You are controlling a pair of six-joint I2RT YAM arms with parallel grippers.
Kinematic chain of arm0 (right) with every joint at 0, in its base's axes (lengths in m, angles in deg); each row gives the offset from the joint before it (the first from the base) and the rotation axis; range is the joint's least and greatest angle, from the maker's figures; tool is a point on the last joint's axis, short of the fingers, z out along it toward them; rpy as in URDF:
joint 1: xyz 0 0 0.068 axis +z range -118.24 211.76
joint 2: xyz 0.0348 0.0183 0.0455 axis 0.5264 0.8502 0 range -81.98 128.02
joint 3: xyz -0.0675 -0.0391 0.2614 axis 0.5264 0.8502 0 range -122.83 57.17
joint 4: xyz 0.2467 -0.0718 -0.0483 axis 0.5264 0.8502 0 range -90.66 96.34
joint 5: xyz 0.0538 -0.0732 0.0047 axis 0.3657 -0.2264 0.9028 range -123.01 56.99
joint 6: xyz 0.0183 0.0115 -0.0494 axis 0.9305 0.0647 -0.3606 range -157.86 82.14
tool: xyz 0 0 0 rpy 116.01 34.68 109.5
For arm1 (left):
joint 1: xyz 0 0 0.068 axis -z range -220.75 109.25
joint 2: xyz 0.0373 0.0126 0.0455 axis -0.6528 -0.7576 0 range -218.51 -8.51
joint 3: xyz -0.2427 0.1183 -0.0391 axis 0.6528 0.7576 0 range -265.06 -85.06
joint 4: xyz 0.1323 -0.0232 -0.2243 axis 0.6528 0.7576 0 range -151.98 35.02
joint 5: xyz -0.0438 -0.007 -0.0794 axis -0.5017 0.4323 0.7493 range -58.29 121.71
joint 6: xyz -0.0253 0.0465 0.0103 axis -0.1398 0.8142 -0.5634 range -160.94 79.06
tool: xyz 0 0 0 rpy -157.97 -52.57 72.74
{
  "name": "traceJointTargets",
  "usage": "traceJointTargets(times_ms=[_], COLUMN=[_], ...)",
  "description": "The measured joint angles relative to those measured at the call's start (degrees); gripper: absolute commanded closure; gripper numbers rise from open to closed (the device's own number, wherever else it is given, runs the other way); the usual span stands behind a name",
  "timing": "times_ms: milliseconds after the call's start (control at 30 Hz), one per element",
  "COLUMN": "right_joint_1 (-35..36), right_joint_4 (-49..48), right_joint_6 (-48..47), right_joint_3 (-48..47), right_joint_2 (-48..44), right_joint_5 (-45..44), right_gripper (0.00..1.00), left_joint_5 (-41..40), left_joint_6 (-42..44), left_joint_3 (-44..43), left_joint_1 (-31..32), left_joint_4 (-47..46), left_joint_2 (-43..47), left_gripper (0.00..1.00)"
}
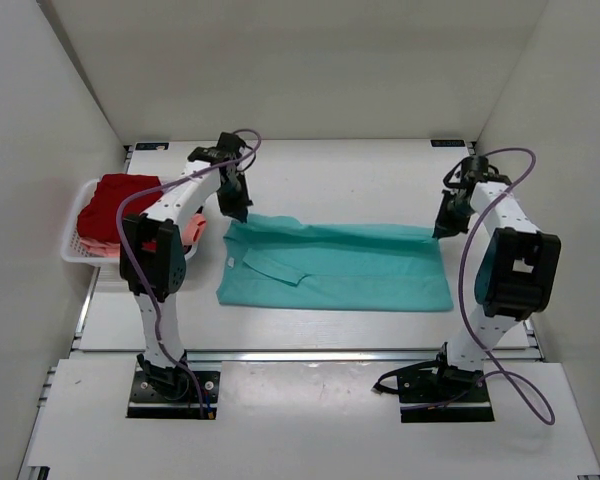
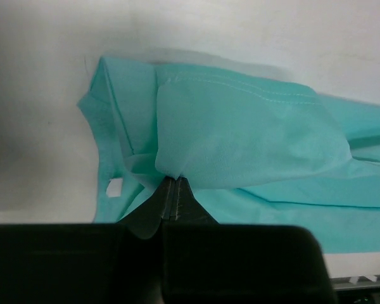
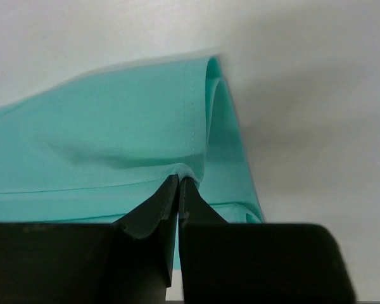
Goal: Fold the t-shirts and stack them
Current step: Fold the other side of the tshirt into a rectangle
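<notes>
A teal t-shirt [image 1: 340,268] lies folded lengthwise across the middle of the table, its collar toward the left. My left gripper [image 1: 238,211] is shut on its far left edge; the left wrist view shows the fingertips [image 2: 171,182] pinching a fold of teal cloth [image 2: 240,133]. My right gripper [image 1: 442,228] is shut on the far right edge; the right wrist view shows the tips [image 3: 179,180] pinching the hem of the teal cloth [image 3: 114,139]. A dark red shirt [image 1: 120,208] and a salmon pink one [image 1: 191,232] lie in the basket at the left.
A white mesh basket [image 1: 72,250] stands at the table's left edge, holding the other shirts. White walls enclose the table on the left, back and right. Bare white table lies behind and in front of the teal shirt.
</notes>
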Motion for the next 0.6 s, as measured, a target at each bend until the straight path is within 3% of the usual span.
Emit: traceJointTargets(times_ms=[267, 600], right_joint_1=[-0.3, -1.0], right_joint_4=[-3.9, -6.8], right_joint_6=[-1.6, -2.1], right_joint_3=[11.7, 17.7], right_joint_2=[-3.6, -7.0], right_joint_5=[0.2, 0.2], right_gripper=[1.0, 0.97], left_joint_5=[-1.1, -1.2], left_joint_6=[0.1, 0.2], left_joint_3=[16.2, 24.8], left_joint_1=[-0.1, 0.4], left_joint_4=[-1.6, -4.1], left_joint_2=[5.6, 14.1], left_gripper=[1.0, 1.0])
